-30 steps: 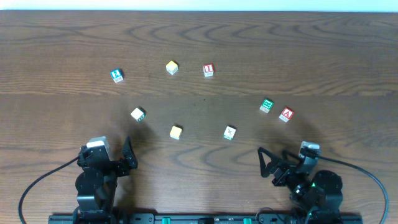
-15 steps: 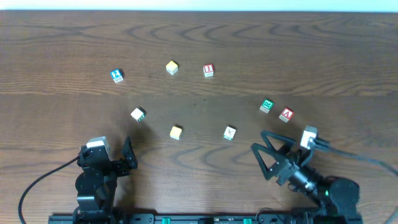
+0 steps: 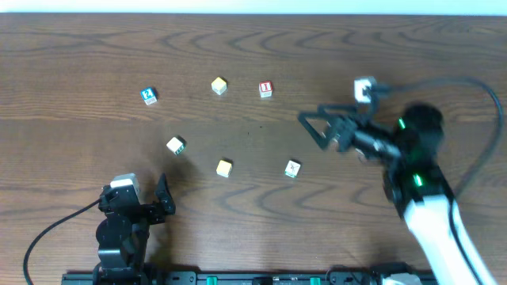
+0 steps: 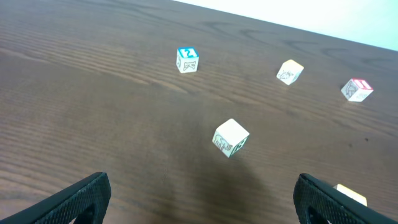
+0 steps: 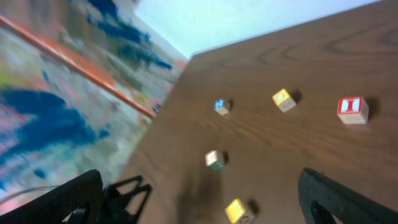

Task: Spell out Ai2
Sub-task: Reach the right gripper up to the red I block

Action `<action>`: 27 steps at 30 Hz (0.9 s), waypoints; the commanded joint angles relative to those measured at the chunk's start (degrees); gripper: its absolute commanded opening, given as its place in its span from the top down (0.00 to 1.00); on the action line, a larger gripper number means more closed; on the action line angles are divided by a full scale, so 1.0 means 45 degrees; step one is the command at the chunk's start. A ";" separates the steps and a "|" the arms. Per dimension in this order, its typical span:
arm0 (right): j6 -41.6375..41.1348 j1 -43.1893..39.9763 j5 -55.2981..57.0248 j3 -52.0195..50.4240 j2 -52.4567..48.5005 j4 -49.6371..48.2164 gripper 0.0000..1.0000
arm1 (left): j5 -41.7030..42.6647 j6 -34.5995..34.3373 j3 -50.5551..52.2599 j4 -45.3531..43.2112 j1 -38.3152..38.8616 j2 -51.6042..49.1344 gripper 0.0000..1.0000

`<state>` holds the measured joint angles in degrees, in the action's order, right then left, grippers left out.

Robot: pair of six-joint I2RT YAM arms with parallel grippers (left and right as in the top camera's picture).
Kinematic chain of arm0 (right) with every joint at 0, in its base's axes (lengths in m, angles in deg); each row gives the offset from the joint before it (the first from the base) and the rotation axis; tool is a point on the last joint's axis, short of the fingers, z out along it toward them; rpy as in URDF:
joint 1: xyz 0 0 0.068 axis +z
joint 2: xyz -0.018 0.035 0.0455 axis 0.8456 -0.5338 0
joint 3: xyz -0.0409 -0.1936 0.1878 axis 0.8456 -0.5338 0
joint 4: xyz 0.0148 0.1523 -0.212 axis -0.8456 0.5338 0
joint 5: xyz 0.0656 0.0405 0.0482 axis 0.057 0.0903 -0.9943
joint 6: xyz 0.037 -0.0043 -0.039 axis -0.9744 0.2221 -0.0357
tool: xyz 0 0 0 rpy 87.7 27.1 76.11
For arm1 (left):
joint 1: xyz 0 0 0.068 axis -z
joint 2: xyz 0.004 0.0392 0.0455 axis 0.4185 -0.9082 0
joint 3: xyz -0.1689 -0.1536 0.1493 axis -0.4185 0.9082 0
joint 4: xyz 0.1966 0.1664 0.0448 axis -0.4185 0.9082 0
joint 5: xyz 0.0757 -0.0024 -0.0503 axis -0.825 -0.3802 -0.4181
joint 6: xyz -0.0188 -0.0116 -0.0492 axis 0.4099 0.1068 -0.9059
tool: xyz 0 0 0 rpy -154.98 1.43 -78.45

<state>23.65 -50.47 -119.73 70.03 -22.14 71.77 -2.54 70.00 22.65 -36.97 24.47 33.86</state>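
Overhead: the blue-framed "2" cube (image 3: 149,96) sits far left on the desk (image 3: 253,47), slightly turned. The red-framed "I" cube (image 3: 265,89) lies face up, just right of a plain yellow cube (image 3: 219,85). Neither cube has a long axis. The right arm covers the desk's right part, and no "A" cube shows. The right gripper (image 3: 310,131) is spread, empty.

Left wrist: the left gripper (image 4: 205,199) is wide apart and empty, with a green-marked cube (image 4: 231,137) ahead.

Right wrist: blurred, though the "I" reads clearly.

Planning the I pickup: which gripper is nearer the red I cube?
Right. The right gripper is just right of the red I cube; the left gripper sits far off, front left.
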 commanded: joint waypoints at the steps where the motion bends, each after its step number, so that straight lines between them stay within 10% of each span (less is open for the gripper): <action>1: 0.2001 0.0661 0.0724 0.1763 -0.2123 0.0112 0.01 | 0.0083 0.0185 0.0243 0.0015 -0.0029 0.0073 0.05; 13: 0.4809 0.2652 0.9219 0.7621 -0.8058 0.3395 0.01 | 0.0083 0.0185 0.0243 0.0015 -0.0029 0.0073 0.05; 27: 0.4993 0.3580 1.0608 1.1254 -1.3211 0.4838 0.09 | 0.0083 0.0185 0.0243 0.0015 -0.0029 0.0073 0.05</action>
<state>45.21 -35.74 -73.96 118.94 -80.67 93.22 -2.52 70.00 22.65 -36.97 24.47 33.86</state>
